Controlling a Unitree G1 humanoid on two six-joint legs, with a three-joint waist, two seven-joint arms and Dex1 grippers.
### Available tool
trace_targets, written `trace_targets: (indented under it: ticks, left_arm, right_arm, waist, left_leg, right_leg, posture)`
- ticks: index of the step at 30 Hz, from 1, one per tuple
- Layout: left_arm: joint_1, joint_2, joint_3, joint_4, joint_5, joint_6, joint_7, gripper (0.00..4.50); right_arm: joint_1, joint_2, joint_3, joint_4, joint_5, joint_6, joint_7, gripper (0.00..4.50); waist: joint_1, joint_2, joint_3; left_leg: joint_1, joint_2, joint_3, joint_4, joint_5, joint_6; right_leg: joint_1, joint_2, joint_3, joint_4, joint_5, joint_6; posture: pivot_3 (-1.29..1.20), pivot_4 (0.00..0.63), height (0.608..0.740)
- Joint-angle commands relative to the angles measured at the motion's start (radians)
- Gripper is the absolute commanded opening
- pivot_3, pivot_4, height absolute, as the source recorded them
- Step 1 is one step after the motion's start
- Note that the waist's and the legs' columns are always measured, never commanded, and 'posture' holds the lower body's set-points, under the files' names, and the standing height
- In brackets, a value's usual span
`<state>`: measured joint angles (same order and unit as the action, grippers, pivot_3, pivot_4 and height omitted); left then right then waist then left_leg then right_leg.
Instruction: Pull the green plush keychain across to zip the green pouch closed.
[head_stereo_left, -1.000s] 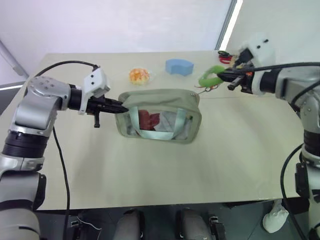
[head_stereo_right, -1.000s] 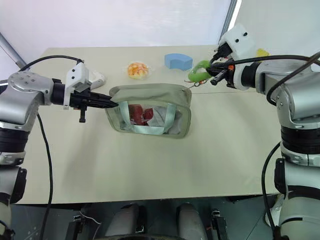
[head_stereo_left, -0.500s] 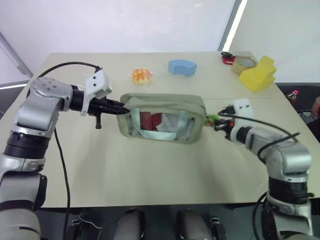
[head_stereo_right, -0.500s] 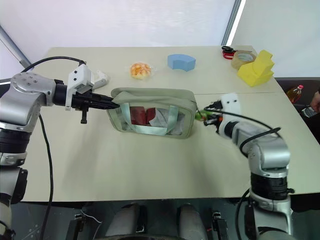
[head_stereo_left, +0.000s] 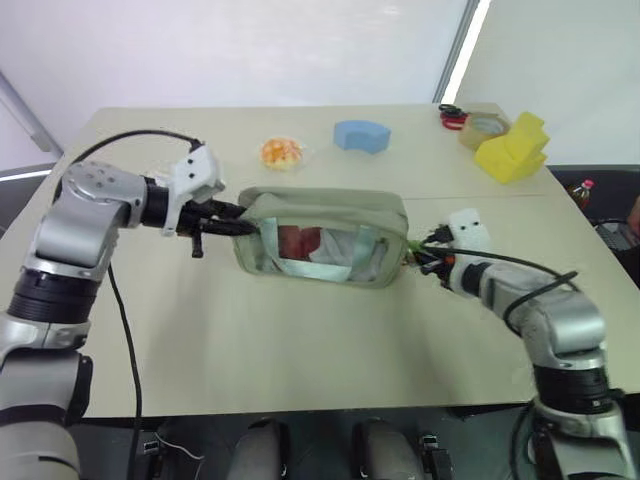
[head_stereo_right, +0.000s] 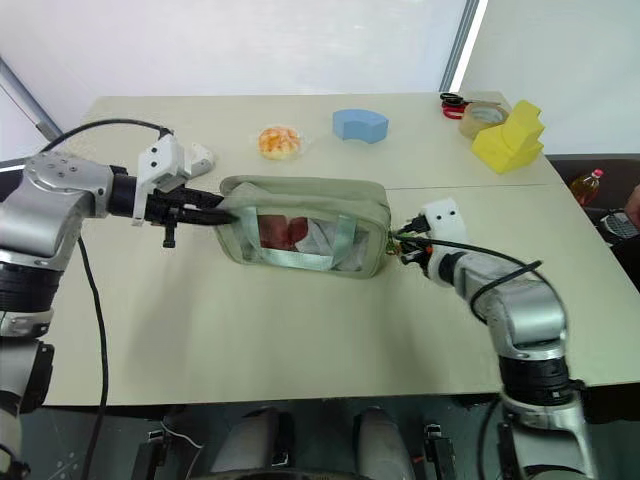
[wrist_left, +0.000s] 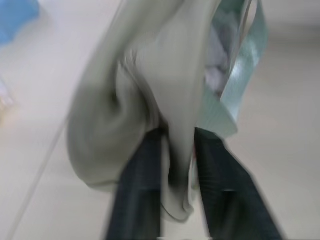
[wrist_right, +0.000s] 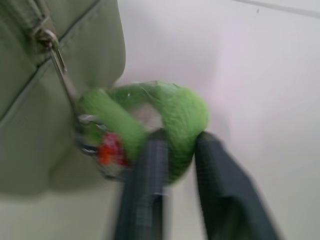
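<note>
The green pouch (head_stereo_left: 325, 240) lies on the table, and its clear window shows red and white contents. Its zipper pull (wrist_right: 47, 37) sits at the right end, linked to the green plush keychain (wrist_right: 170, 115). The keychain rests on the tabletop beside that end (head_stereo_right: 400, 240). My right gripper (wrist_right: 177, 150) straddles the ring, its fingers parted and the plush unsqueezed between them. My left gripper (wrist_left: 177, 165) is at the pouch's left end (head_stereo_left: 245, 225), open, with a fold of fabric lying loosely between its fingers.
Behind the pouch are an orange-yellow round object (head_stereo_left: 280, 152) and a blue foam block (head_stereo_left: 362, 134). A yellow block (head_stereo_left: 515, 148), a tape roll (head_stereo_left: 480, 125) and red scissors (head_stereo_left: 452, 118) sit at the far right corner. Bare tabletop lies in front of the pouch.
My right gripper came down from above the table to the surface at the pouch's right end, bringing the keychain. Both grippers' fingers have parted. The left arm stayed in place.
</note>
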<state>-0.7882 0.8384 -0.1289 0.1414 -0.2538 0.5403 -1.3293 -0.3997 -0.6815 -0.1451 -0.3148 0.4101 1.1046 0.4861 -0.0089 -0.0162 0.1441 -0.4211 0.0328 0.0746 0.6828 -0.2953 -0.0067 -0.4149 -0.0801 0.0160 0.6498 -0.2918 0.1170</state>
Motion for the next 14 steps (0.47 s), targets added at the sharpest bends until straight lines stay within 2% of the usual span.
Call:
trace_targets:
  ticks: [1, 4, 9, 14]
  left_arm:
    - [-0.063, 0.023, 0.049, 0.043, -0.034, 0.035, -0.014, 3.06]
    - [-0.095, 0.059, 0.073, 0.103, -0.052, 0.055, -0.042, 4.49]
    - [-0.106, 0.106, 0.126, 0.127, -0.071, 0.095, -0.023, 4.49]
    - [-0.086, 0.116, 0.153, 0.097, -0.093, 0.122, -0.004, 4.49]
  right_arm:
    - [-0.077, -0.127, -0.111, -0.094, 0.130, 0.017, 0.164, 3.04]
    - [-0.148, -0.236, -0.176, -0.134, 0.281, 0.094, 0.285, 4.49]
    - [-0.223, -0.296, -0.204, -0.199, 0.430, 0.167, 0.332, 4.49]
    - [-0.257, -0.284, -0.187, -0.204, 0.451, 0.180, 0.273, 4.49]
  waist:
    - [-0.002, 0.000, 0.000]
    - [-0.006, 0.000, 0.000]
    - [-0.005, 0.000, 0.000]
    - [0.000, 0.000, 0.000]
  left_leg:
    - [0.000, 0.000, 0.000, 0.000, 0.000, 0.000]
    - [0.000, 0.002, 0.000, 0.000, 0.000, 0.001]
    - [0.001, 0.003, 0.000, 0.000, -0.001, 0.001]
    - [0.000, 0.002, 0.000, 0.000, -0.001, 0.001]
  right_leg:
    - [0.000, 0.000, 0.000, 0.000, 0.000, 0.000]
    - [-0.001, 0.002, 0.000, 0.000, 0.000, 0.000]
    - [-0.001, 0.002, 0.001, 0.000, 0.000, 0.000]
    - [-0.001, 0.001, 0.000, 0.000, 0.000, 0.000]
  posture:
    - [0.00, 0.150, 0.740]
    - [0.00, 0.150, 0.740]
    - [0.00, 0.150, 0.740]
    - [0.00, 0.150, 0.740]
